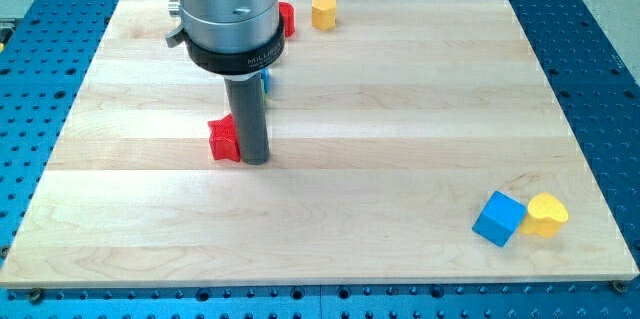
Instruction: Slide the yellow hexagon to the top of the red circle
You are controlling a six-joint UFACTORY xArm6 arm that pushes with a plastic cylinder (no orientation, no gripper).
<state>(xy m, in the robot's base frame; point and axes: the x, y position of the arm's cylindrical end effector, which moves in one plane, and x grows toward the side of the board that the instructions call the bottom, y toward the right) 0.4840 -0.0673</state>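
Note:
A yellow hexagon (323, 11) lies near the board's top edge, just right of the arm's body. A red block (286, 19) sits beside it on the left, half hidden by the arm, so its shape is unclear. My tip (255, 160) rests on the board at centre left, touching the right side of another red block (224, 139). A small blue piece (266, 82) shows behind the rod, mostly hidden.
A blue cube (498, 218) and a yellow heart-like block (546, 214) sit side by side at the lower right. The wooden board (400, 109) lies on a blue perforated table (600, 19). The arm's grey cylinder (225, 4) covers the upper left.

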